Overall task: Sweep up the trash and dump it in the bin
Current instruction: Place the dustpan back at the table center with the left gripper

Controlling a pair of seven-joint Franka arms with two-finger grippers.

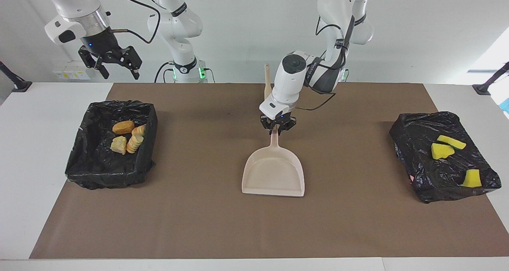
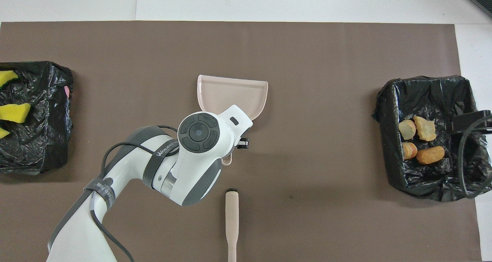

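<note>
Facing view: the left gripper (image 1: 278,130) clamps the dustpan (image 1: 273,172) handle at the mat's center, the right gripper (image 1: 112,65) waits spread at ten o'clock, while overhead the bread chunks (image 2: 419,139) lie in the three-o'clock bin (image 2: 388,131) and the sponge pieces (image 2: 12,113) on the nine-o'clock bag (image 2: 42,112).

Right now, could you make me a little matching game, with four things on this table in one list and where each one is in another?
1. dustpan
2. brush
3. sponge pieces
4. bread chunks

A. in the bag-lined bin at the right arm's end
B. held by its handle in the left end effector
C. on the black bag at the left arm's end
D. lying alone on the mat, nearer the robots than the dustpan

Pairs: 1-B, 2-D, 3-C, 4-A
</note>
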